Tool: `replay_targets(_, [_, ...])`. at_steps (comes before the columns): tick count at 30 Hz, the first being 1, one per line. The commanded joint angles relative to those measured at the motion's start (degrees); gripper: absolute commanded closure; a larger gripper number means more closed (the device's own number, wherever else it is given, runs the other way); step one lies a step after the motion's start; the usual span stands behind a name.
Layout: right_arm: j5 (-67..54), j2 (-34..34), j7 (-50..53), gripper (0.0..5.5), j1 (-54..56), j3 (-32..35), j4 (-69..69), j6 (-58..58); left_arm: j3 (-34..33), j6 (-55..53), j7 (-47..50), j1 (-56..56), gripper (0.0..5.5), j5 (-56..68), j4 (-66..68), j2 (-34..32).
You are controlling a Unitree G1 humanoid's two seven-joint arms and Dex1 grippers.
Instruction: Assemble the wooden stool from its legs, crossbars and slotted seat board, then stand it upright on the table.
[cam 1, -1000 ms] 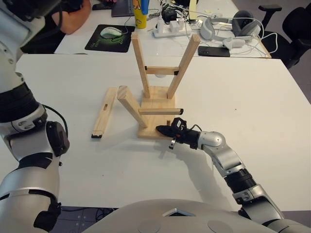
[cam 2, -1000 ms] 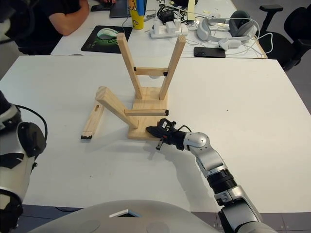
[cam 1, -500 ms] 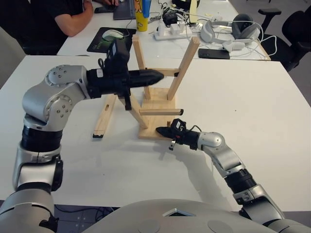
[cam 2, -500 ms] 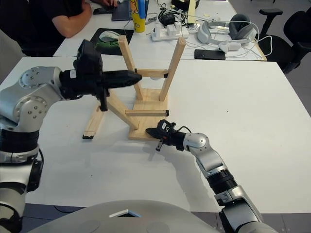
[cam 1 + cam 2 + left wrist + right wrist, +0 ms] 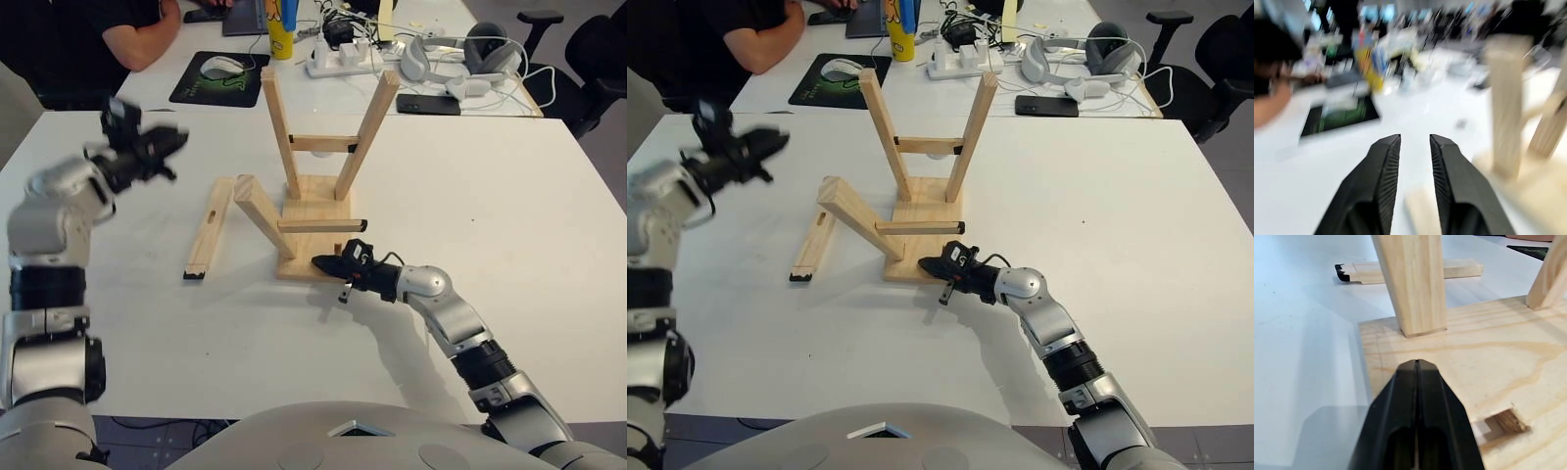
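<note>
The seat board [image 5: 315, 206] lies underside up on the white table. Two legs [image 5: 282, 127] stand in its far side, joined by a crossbar [image 5: 321, 143]. A third leg [image 5: 260, 211] leans out at the near left, with a second crossbar [image 5: 323, 224] running from it. A loose leg [image 5: 209, 227] lies flat to the left. My right gripper [image 5: 326, 264] is shut, empty, its tip on the board's near edge beside an empty slot [image 5: 1506, 421]. My left gripper [image 5: 167, 145] is raised over the table's far left, open and empty [image 5: 1414, 139].
On the adjoining desk behind sit a mouse on its pad [image 5: 220, 73], a yellow cup [image 5: 282, 18], a power strip [image 5: 353, 61], headphones [image 5: 441, 54] and a phone [image 5: 431, 103]. A person's arm rests at the far left. White table [image 5: 509, 225] stretches right.
My left arm came in over the stool's legs half a second ago, then swung back out to the far left. The right gripper and the stool parts have stayed put.
</note>
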State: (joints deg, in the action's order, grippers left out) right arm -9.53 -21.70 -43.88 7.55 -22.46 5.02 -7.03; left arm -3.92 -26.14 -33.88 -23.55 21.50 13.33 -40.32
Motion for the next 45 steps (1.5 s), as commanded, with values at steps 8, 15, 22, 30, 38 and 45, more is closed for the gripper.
replay_targets(8, [3.87, -1.44, -0.07, 5.5, -4.8, -2.67, 4.85, -4.29, 3.24, -14.77, 11.17, 4.79, 2.85, -5.79, -10.02, 7.21])
replay_targets(15, [3.83, -0.69, 0.38, 5.5, -5.4, -3.28, 4.11, -4.5, 3.11, -19.77, 12.7, 6.26, 1.94, -7.21, -10.41, 9.25])
replay_targets(22, [3.92, -0.45, 0.38, 5.5, -5.44, -3.68, 4.28, -4.38, -0.23, -24.71, 10.63, 7.21, 1.2, -3.2, -10.43, 11.42])
replay_targets(30, [3.7, -0.84, 0.55, 5.5, -6.44, -4.15, 2.24, -5.17, 3.31, -23.28, 9.91, 8.53, 1.2, -6.99, -9.66, 10.47])
replay_targets(38, [3.47, -0.9, 0.98, 5.5, -5.62, -3.37, 1.78, -4.27, 4.95, -23.01, 8.91, 10.36, 1.45, -7.54, -8.15, 11.93])
replay_targets(45, [-0.23, -0.98, 0.47, 5.5, -5.9, 0.22, -3.35, -1.35, 4.38, -18.65, 8.26, 10.59, 2.41, -8.68, -5.93, 11.22])
